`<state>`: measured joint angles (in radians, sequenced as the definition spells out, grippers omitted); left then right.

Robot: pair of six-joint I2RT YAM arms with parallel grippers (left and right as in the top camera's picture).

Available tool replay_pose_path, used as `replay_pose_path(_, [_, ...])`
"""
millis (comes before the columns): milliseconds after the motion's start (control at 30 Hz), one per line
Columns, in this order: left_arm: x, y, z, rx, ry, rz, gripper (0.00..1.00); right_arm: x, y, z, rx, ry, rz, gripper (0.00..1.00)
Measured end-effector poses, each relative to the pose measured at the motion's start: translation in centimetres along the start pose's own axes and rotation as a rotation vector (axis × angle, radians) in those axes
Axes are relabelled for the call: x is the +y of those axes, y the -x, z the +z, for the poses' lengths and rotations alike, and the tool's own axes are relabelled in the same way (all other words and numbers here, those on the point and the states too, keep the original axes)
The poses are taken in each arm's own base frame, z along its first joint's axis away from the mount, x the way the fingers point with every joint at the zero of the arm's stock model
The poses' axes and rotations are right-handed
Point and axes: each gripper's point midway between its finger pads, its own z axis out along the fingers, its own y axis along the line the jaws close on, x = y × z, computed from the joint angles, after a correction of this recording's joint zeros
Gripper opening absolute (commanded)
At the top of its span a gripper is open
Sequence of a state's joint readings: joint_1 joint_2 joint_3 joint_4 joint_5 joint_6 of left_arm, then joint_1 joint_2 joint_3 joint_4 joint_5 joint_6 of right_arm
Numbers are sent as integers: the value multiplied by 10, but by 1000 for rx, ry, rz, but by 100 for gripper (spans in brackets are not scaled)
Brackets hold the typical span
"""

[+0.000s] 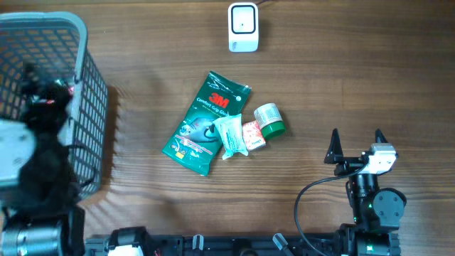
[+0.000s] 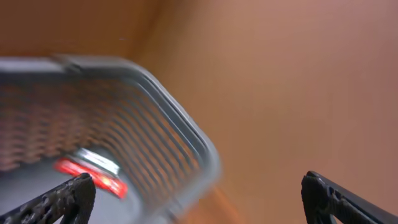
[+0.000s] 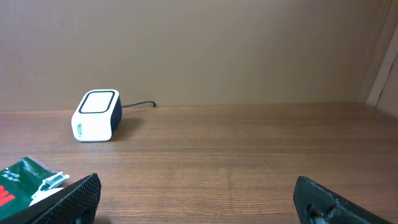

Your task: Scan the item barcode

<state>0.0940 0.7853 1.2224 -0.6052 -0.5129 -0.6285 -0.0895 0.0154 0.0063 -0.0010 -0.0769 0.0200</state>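
In the middle of the overhead frame, a green packet (image 1: 206, 121) is lying flat on the wooden surface (image 1: 355, 64), well apart from the scanner (image 1: 242, 27), which is sitting at the top centre with its cable trailing off the upper edge. The packet's long axis is running from lower left to upper right, and its header end is pointing up and right, roughly toward the scanner. A white sachet (image 1: 229, 135) is overlapping its right edge. Just beside that, a red-and-white carton (image 1: 254, 135) and a green-capped bottle (image 1: 270, 119) are lying on their sides. The left pincer (image 2: 198, 183) is hanging released over the grey basket (image 1: 92, 107) at the upper left, grasping nothing. A red-marked thing is showing, blurred, through the mesh below it. The right pincer (image 1: 356, 139) is waiting at the lower right, spread wide and empty, facing the scanner across bare wood. Step in hand, as a judgement: nothing is being presented to the scanner, so a fresh pick is falling due. The next move is calling for a pincer to come down on one item of the cluster, most likely across the packet's short width, and to lift it clear of its neighbours. No barcode is showing, so which face needs turning to the scanner window cannot be told.
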Motion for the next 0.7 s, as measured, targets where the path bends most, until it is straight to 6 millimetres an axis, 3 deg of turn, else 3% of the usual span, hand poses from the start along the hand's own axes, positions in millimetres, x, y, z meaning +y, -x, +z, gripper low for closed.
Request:
replay_pose_path(67, [26,19,5,-68,100,-15,100,0,0,0,0,1,0,100])
replay_pose_path(133, [58,30,25,-104,235,-20,100,0,0,0,0,0,0,100])
replay_pose_path(233, [95,18,68,-32,360,-16,100,0,0,0,0,0,0,100])
replay_pose_path(367, [142,-48,153,235,418,-48,100,0,0,0,0,0,0,100])
replay_pose_path(433, [150,-78,176,340,396,-71,100,0,0,0,0,0,0,100])
replay_pose_path(500, [164,-122,193,490,400,-97,100,0,0,0,0,0,0,100])
replay_pose_path(700, [203,-186,213,649,508,-162,100,0,0,0,0,0,0,100])
